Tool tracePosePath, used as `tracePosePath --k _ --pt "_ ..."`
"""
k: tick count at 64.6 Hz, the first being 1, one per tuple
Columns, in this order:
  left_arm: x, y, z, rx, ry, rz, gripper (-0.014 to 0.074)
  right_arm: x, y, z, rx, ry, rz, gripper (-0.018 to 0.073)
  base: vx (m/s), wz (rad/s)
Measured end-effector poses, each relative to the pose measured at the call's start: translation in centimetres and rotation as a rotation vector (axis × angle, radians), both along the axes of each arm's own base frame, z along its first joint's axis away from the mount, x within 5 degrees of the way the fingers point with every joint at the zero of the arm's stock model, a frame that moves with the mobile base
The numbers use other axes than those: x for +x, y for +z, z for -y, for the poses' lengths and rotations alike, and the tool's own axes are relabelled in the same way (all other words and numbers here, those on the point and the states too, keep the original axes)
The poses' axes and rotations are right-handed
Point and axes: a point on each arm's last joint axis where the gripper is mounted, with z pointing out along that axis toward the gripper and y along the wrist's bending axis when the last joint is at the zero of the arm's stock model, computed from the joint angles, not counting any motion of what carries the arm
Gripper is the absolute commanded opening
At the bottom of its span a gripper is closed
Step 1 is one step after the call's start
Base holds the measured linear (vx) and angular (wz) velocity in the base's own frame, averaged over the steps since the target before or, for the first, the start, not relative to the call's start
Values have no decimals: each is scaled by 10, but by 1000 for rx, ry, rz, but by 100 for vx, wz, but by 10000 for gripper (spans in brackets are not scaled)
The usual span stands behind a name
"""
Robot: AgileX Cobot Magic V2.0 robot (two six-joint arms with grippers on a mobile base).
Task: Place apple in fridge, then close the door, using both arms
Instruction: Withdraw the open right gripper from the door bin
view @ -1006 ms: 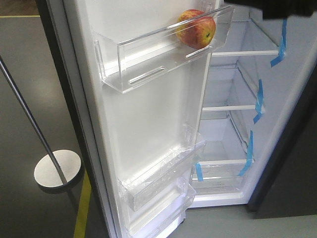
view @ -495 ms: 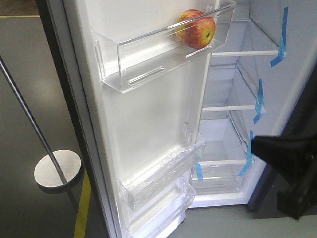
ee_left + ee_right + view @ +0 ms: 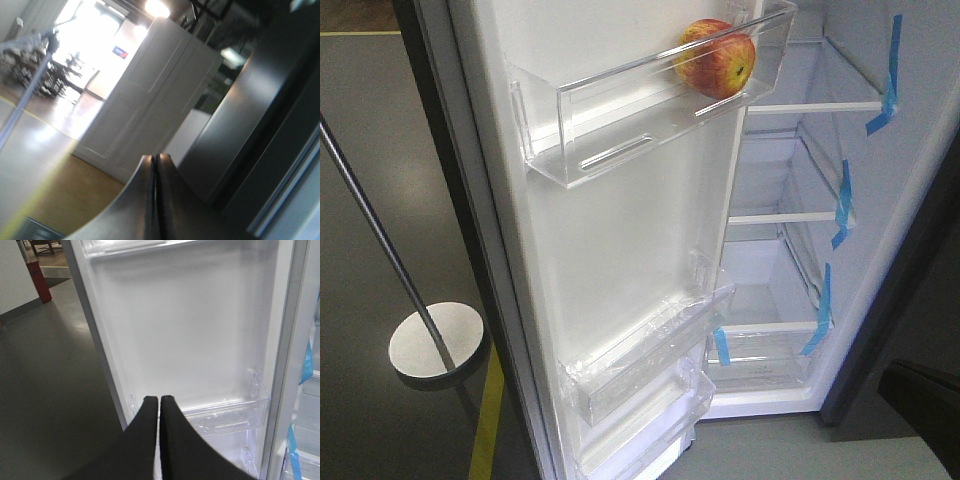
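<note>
1. Currently, small round red-and-yellow apple [image 3: 716,58]: sits in the upper clear plastic bin [image 3: 620,140] of the white-lined door [image 3: 620,260], unmoved over the last second.
2. Black right gripper [image 3: 159,400]: fingers pressed together, empty, and low before the door lining.
3. Black arm [image 3: 928,410]: has withdrawn from beside the apple to the lower right corner.
4. Black left gripper [image 3: 155,159]: fingers closed, empty.
5. Tall white-walled fridge [image 3: 790,270]: stands wide open, so you have only the closing left.
</note>
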Motion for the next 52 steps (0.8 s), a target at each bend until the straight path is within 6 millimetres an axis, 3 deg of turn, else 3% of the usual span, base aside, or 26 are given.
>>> tracePosePath --k 20,38,45,52 --pt "-3 6 -6 -490 -72 144 -6 0 0 0 3 -6 3 -3 0 0" --pt "-10 20 -14 -703 -108 355 -6 0 0 0 4 -6 1 -4 0 0" --pt "-16 41 -11 -708 -173 430 -6 0 0 0 4 -6 1 -4 0 0" --pt "-29 76 -4 -558 -229 508 -6 0 0 0 4 -5 0 -4 0 0"
